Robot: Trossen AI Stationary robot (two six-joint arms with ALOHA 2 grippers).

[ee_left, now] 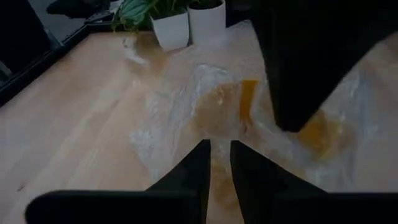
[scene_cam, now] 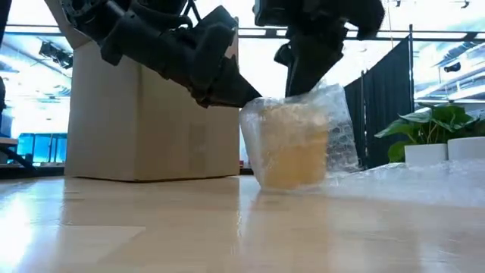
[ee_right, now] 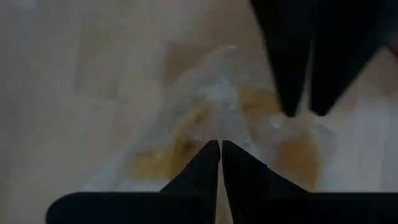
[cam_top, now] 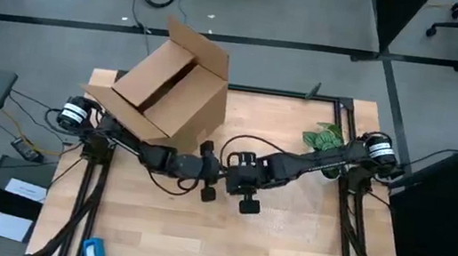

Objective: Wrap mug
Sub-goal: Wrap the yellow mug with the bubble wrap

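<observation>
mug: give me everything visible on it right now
The mug is yellow-orange and stands upright on the wooden table, right of the cardboard box in the low view. Crinkly clear plastic sheet covers its sides and top, blurring its outline; no handle can be made out there. Both grippers sit at its top: left gripper at the left edge, right gripper above, jaws nearly closed on both.

The high camera is looking straight down on the whole bench (cam_top: 151,234) from far up. The low one is sitting at bench level, peering across close at the wrapped mug (scene_cam: 292,148). Both wrist cameras are pointing down tight over that same mug, each catching the other arm.
</observation>
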